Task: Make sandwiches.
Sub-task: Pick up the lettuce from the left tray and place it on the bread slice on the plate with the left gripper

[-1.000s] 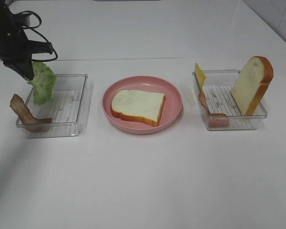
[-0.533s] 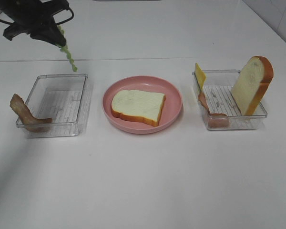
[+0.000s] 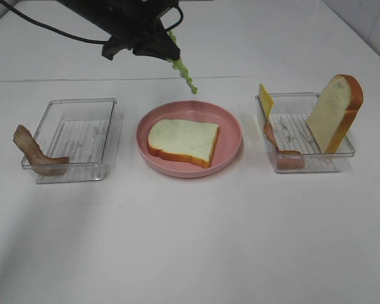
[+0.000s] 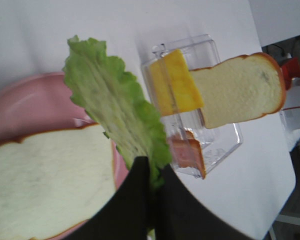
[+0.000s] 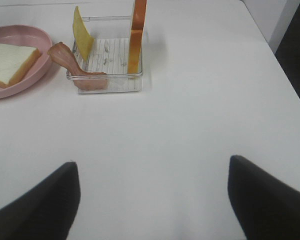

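Observation:
My left gripper (image 3: 170, 53) is shut on a green lettuce leaf (image 3: 184, 74), which hangs in the air just above the far rim of the pink plate (image 3: 231, 130). One white bread slice (image 3: 182, 140) with an orange-brown crust lies flat on that plate. In the left wrist view the lettuce (image 4: 115, 110) sticks out of the closed gripper (image 4: 152, 172) over the bread slice (image 4: 45, 185). My right gripper (image 5: 150, 200) stands open over bare table, nothing between its fingers, and it is out of the high view.
The clear left tray (image 3: 73, 104) has a bacon strip (image 3: 35, 152) draped over its near left corner. The clear right tray (image 3: 304, 166) holds a yellow cheese slice (image 3: 265, 99), a second bacon strip (image 3: 282, 151) and an upright bread slice (image 3: 334, 113).
My left arm has carried the lettuce up out of the left tray and to the right, from over that tray to the far edge of the plate. The right gripper looks unmoved.

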Tool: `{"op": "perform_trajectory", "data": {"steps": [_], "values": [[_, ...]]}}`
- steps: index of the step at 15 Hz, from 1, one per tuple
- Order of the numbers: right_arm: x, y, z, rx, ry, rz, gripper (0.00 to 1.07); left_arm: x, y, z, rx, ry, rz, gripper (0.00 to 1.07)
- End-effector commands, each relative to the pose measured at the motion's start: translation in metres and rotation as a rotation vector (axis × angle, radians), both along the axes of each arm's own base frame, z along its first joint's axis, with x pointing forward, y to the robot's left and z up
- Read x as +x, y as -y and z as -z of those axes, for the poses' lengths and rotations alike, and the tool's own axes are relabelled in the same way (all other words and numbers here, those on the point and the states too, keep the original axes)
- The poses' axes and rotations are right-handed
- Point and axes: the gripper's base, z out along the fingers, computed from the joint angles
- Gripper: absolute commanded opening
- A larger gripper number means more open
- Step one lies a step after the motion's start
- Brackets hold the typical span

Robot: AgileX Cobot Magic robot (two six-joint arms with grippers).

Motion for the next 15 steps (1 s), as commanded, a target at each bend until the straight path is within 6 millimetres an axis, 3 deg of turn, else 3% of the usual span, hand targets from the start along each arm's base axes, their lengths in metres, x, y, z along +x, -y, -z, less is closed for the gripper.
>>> {"op": "perform_trajectory", "data": {"steps": [1,4,7,15], "values": [[-0.001,0.000,0.000,-0.006,0.023,0.003,0.78,-0.006,0.026,0.015,-0.082,-0.035,0.049,0.00],[-0.001,0.000,0.000,-0.006,0.023,0.003,0.78,-0.011,0.042,0.041,-0.094,-0.113,0.103,0.00],[-0.001,0.000,0.000,-0.005,0.023,0.003,0.78,-0.016,0.045,0.083,-0.059,-0.239,0.180,0.00],[-0.001,0.000,0.000,-0.005,0.023,0.003,0.78,-0.010,0.021,0.096,0.127,-0.188,0.203,0.00]]}}
